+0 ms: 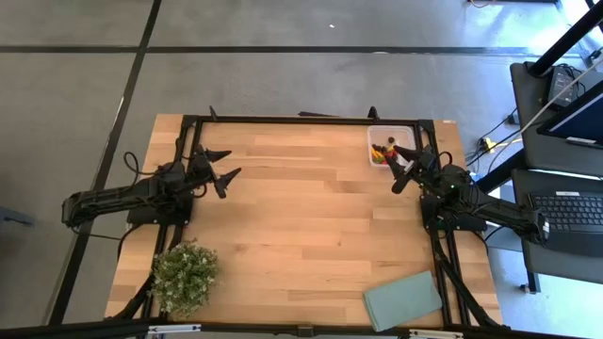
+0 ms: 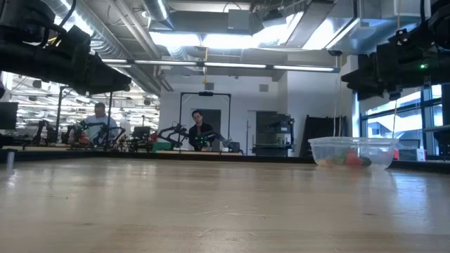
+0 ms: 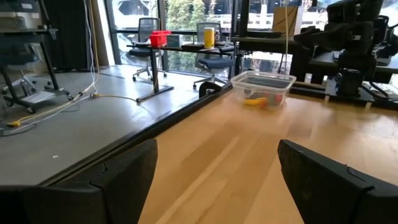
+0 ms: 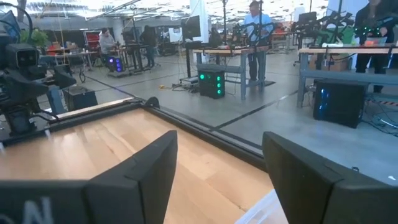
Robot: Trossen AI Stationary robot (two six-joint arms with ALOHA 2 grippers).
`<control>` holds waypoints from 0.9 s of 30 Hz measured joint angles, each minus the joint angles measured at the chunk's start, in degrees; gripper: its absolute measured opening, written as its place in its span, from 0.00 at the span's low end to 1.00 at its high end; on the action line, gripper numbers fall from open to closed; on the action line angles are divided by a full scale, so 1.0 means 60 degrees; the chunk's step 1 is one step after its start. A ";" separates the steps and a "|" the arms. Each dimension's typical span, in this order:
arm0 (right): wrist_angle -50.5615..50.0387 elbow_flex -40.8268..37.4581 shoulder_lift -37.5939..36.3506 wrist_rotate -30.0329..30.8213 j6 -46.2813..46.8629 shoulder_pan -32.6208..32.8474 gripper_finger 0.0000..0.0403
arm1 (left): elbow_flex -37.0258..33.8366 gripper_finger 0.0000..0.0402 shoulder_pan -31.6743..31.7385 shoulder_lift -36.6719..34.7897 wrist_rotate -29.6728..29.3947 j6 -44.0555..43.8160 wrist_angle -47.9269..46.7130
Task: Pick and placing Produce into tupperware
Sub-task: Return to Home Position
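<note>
The clear tupperware (image 1: pixel 389 143) stands on the table near its far right corner. It also shows in the low view (image 2: pixel 351 151) and the left wrist view (image 3: pixel 262 86). Small red and yellow pieces of produce (image 3: pixel 258 101) lie on its bottom (image 1: pixel 380 153). My right gripper (image 1: pixel 398 168) hangs open and level above the table beside the tupperware's near side, with nothing between its fingers (image 4: pixel 221 155). My left gripper (image 1: pixel 231 163) is open too, above the table's left part, pointing across the table toward the tupperware (image 3: pixel 217 162).
A bushy green plant (image 1: pixel 184 275) stands at the near left corner. A flat grey-green rectangle (image 1: pixel 403 299) lies at the near right. Bare wood (image 1: pixel 301 217) spreads between the arms. A black frame (image 1: pixel 311 120) rims the table. People stand at benches beyond it (image 2: pixel 199 130).
</note>
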 joint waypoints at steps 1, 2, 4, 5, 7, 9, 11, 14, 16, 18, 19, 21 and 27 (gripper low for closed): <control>0.0000 0.0000 0.0000 0.0000 0.0004 -0.0001 0.59 | 0.0000 0.81 0.0000 0.0000 0.0000 -0.0004 0.0000; 0.0000 0.0000 0.0000 0.0000 0.0077 0.0000 0.59 | 0.0000 0.81 0.0000 0.0000 0.0000 -0.0004 0.0001; 0.0000 0.0000 0.0000 0.0000 0.0143 0.0000 0.59 | 0.0000 0.81 0.0000 0.0000 0.0000 0.0000 0.0002; 0.0002 0.0000 0.0000 0.0000 0.0127 0.0000 0.59 | 0.0000 0.81 0.0000 0.0000 0.0000 0.0004 0.0000; 0.0004 0.0000 0.0000 0.0000 0.0101 0.0000 0.59 | 0.0000 0.81 0.0000 0.0000 0.0000 -0.0003 0.0000; 0.0004 0.0000 0.0000 0.0000 0.0138 0.0000 0.59 | 0.0000 0.81 0.0000 0.0000 0.0000 -0.0003 0.0002; 0.0004 0.0000 0.0000 0.0000 0.0115 0.0000 0.59 | 0.0000 0.81 0.0000 0.0000 0.0000 -0.0004 0.0004; 0.0007 0.0000 0.0000 -0.0002 0.0110 0.0000 0.59 | 0.0000 0.81 0.0000 0.0000 0.0000 -0.0004 0.0004; 0.0007 0.0000 0.0000 0.0000 0.0111 0.0000 0.59 | 0.0000 0.81 0.0000 0.0000 0.0000 -0.0004 0.0004; 0.0007 0.0000 0.0000 0.0000 0.0112 0.0000 0.59 | 0.0000 0.81 0.0000 0.0000 0.0000 -0.0005 0.0004; 0.0007 0.0000 0.0000 -0.0002 0.0110 0.0000 0.59 | 0.0000 0.81 0.0000 0.0000 0.0000 -0.0007 0.0004; 0.0010 0.0000 0.0000 -0.0002 0.0109 0.0000 0.59 | 0.0000 0.81 0.0000 0.0000 0.0000 -0.0007 0.0004; 0.0011 0.0000 0.0000 -0.0004 0.0108 0.0000 0.59 | 0.0000 0.81 0.0000 0.0000 0.0000 -0.0011 0.0004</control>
